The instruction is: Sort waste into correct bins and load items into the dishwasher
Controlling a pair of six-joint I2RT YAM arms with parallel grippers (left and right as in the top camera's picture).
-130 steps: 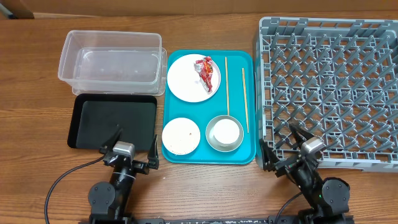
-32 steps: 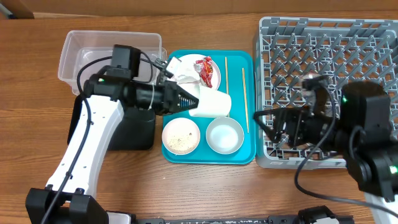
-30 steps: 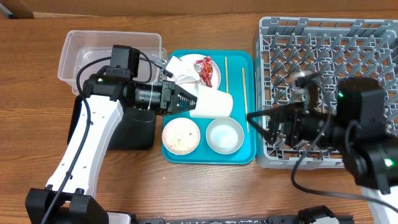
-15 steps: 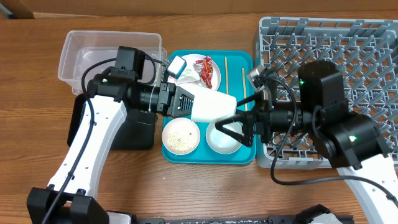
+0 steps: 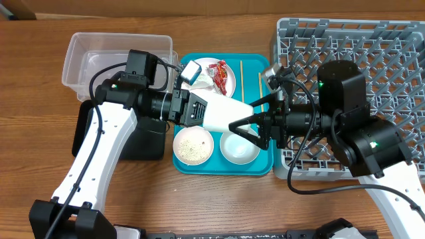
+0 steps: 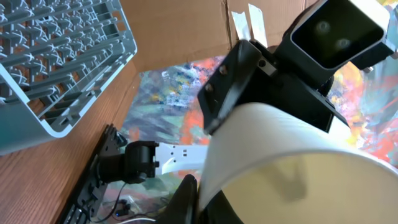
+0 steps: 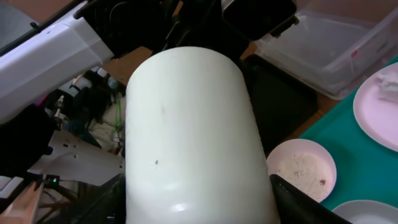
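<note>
The white cup (image 5: 222, 114) hangs on its side in the air above the teal tray (image 5: 252, 68), over the gap between the rice-flecked bowl (image 5: 193, 144) and the empty bowl (image 5: 237, 150), and well short of the grey dish rack (image 5: 372, 46) where it belongs. The left claw (image 5: 198, 110) pinches it at one end. The right claw (image 5: 246, 124) is spread wide at the other end, and its wrist view shows the cup's smooth wall (image 7: 193, 130) filling the space between the two fingers. Whether those fingers touch the cup cannot be made out. This looks like a hand-over, and the main risk is timing: if the left claw lets go before the right has closed firmly, the cup would likely drop onto the bowls below and could chip them or scatter the rice. The cup's rounded, glossy side also offers little purchase, so a squeeze placed off-centre may make it twist or squirt out. The two claws sit very near each other, so pushing further in could knock them together or pry the cup loose. The red-and-white wrapper (image 5: 220, 74) on its plate lies just behind.
</note>
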